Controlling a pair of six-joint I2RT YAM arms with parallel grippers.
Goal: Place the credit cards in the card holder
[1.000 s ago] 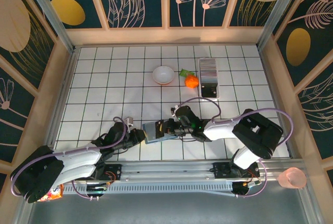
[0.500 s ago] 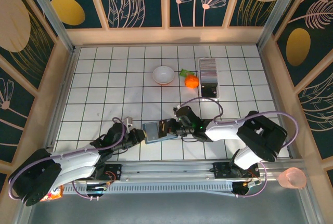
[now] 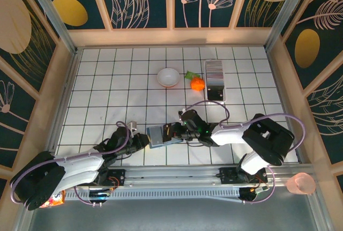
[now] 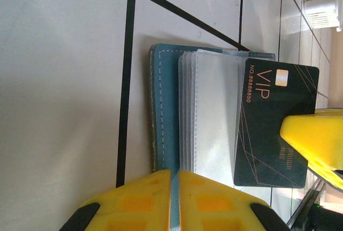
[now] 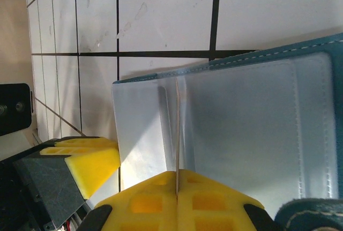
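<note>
Starting nearest the arms, we've got the left gripper [image 4: 174, 176] slightly open over the teal cover of the card holder [image 4: 163, 107], which lies open on the white tiled table [image 3: 107, 91]. The right gripper [image 5: 177, 176] is clamped on a black VIP card [image 4: 270, 124], whose free end lies over the clear sleeves [image 4: 214, 113]. Further back sit a white bowl [image 3: 168, 76], an orange toy [image 3: 197, 83] and a white slotted basket with a dark card at its near end.

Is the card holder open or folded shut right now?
Open: the card holder lies spread flat in the left wrist view, its clear sleeves exposed and a dark card lying partly over them.
</note>
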